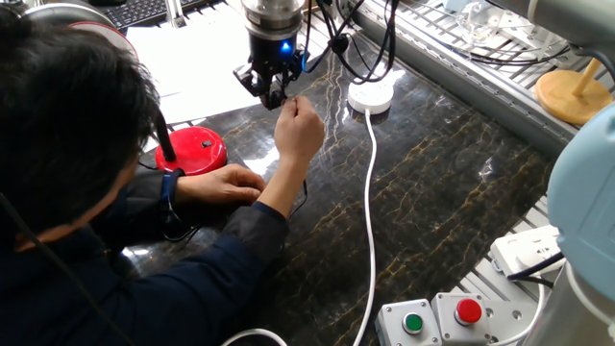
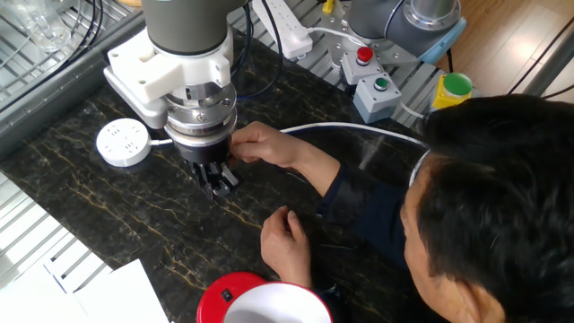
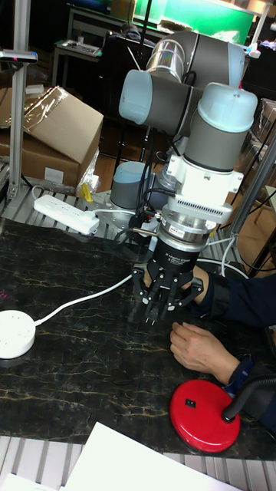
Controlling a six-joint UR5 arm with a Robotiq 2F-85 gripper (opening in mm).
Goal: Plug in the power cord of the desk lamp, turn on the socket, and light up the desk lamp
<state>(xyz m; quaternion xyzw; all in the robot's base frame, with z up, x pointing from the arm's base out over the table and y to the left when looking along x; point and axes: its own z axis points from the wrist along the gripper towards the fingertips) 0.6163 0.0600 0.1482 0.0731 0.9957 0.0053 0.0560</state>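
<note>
My gripper [image 1: 272, 94] [image 2: 215, 182] [image 3: 157, 305] hangs well above the dark marble table, its fingers shut on the small black plug of the power cord [image 1: 302, 192]; two prongs point down below them in the tall view. A person's right hand [image 1: 299, 123] touches the gripper's side. The desk lamp's red base [image 1: 197, 151] [image 3: 203, 414] stands to the left under the person's other hand. Its red shade [image 2: 265, 303] shows at the bottom edge. The round white socket [image 1: 371, 94] [image 2: 124, 142] [image 3: 15, 334] lies apart from the gripper, with nothing plugged into it.
A person [image 1: 86, 192] leans over the table between lamp and gripper. The socket's thick white cable [image 1: 371, 211] runs across the table. A white power strip [image 2: 285, 27], button boxes [image 1: 437, 322] and white paper [image 2: 99, 292] lie around the edges.
</note>
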